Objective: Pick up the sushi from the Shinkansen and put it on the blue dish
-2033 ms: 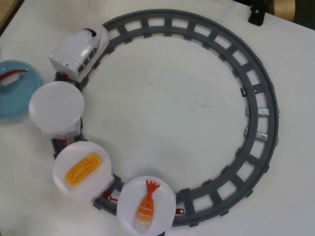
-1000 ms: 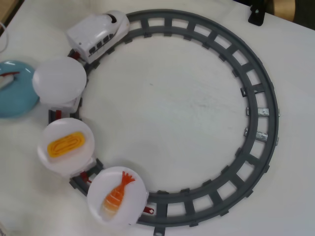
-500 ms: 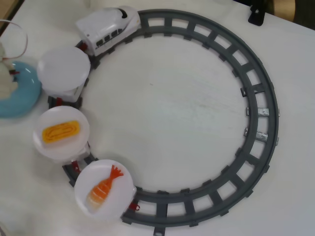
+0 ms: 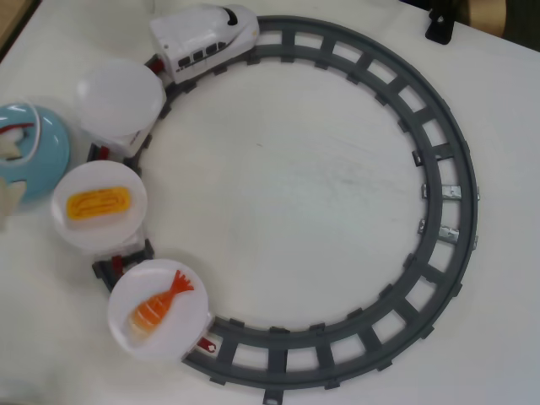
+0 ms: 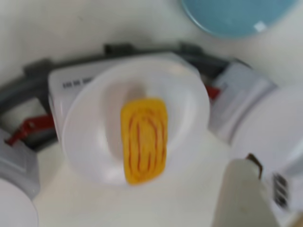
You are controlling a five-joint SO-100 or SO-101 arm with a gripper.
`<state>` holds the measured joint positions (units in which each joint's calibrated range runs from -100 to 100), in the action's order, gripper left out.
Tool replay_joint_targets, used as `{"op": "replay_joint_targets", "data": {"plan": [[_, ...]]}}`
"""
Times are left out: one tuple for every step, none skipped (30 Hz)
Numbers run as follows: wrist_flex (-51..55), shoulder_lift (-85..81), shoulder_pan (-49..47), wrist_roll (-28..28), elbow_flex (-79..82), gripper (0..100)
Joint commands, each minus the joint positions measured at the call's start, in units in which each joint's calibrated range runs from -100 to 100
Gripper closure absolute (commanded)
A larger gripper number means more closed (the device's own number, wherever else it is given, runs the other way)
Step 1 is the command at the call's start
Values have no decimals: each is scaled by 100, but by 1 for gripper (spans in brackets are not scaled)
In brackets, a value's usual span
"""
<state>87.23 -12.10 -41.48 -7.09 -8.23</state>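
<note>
In the overhead view the white Shinkansen (image 4: 205, 35) stands at the top left of the grey track. It pulls three round white plates. The first plate (image 4: 121, 97) is empty, the second carries the yellow egg piece (image 4: 99, 204), and the third carries the orange shrimp piece (image 4: 158, 308). The blue dish (image 4: 38, 152) lies left of the plates. My gripper (image 4: 8, 173) shows only as pale parts at the left edge, over the dish. In the blurred wrist view, one pale finger (image 5: 241, 196) is at the lower right, the egg piece (image 5: 143, 139) is in the centre and the blue dish (image 5: 236, 16) is at the top. The red tuna sushi does not show clearly.
The grey circular track (image 4: 456, 202) rings the middle of the white table. A black bracket (image 4: 439, 25) stands at the top right edge. A thin red and white line (image 4: 18, 128) crosses the dish near the gripper.
</note>
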Motion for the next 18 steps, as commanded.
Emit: {"op": "replay_joint_targets", "data": {"plan": [[-1084,-1589,134,50,1734,89],[-1423,-1962,169,50,2284,89],[-1755,-2336,213,50,2816,89],[-2086,-2684,248,55,3312,89],[-2391,-3024,283,55,3790,89],[-2689,-3356,319,55,4223,89],[-2960,-3671,380,55,4629,89],[-3207,-3987,442,76,4998,89],[-3419,-4285,512,144,5305,89],[-3606,-4584,609,222,5603,89],[-3759,-4874,706,296,5855,89],[-3886,-5156,794,358,6116,89],[-4014,-5447,856,405,6369,89],[-4132,-5712,917,442,6612,89],[-4260,-5969,970,463,6856,89],[-4345,-6218,1023,468,7081,89],[-4396,-6467,1076,468,7289,89],[-4404,-6683,1120,468,7451,89]]}}
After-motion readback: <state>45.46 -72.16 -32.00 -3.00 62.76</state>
